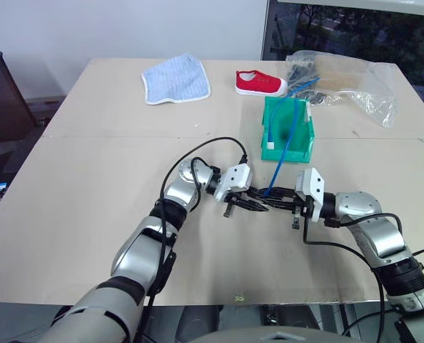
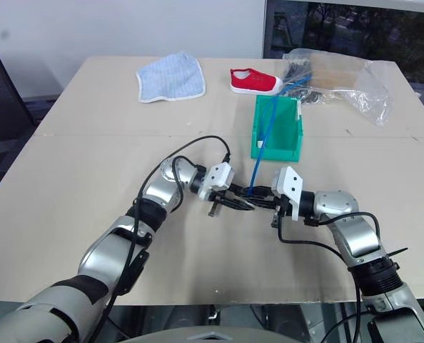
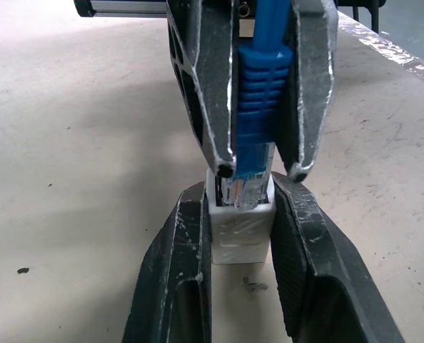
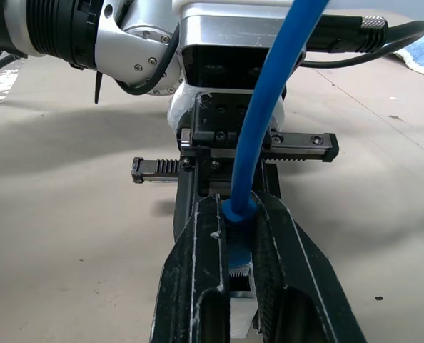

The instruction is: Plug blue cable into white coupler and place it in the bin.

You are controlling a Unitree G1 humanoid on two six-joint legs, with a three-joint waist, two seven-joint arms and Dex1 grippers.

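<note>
1. Pinching the white coupler (image 3: 240,232), the left gripper (image 3: 240,250) has its jaws narrowed onto the cube's sides.
2. Facing it, the right gripper (image 3: 260,168) is clamped shut on the blue cable (image 3: 258,93) at its ribbed boot, plug tip inside the socket.
3. Light, limp cable; grip the stiff boot.
4. The bin (image 1: 289,128) lies beyond both grippers.

Robot test lab set up in an office room. Plain beige counter (image 1: 91,214) made of two slabs butted together, seam across the middle. Bare white wall (image 1: 126,28) at 12 o'clock, dark window (image 1: 355,28) at 1 o'clock, black office chair (image 1: 1,100) at 9 o'clock. Props are an unrelated mix at the far edge: blue cloth (image 1: 176,78), red shoe (image 1: 260,83), clear plastic bag (image 1: 347,82), green bin (image 1: 289,128).
</note>
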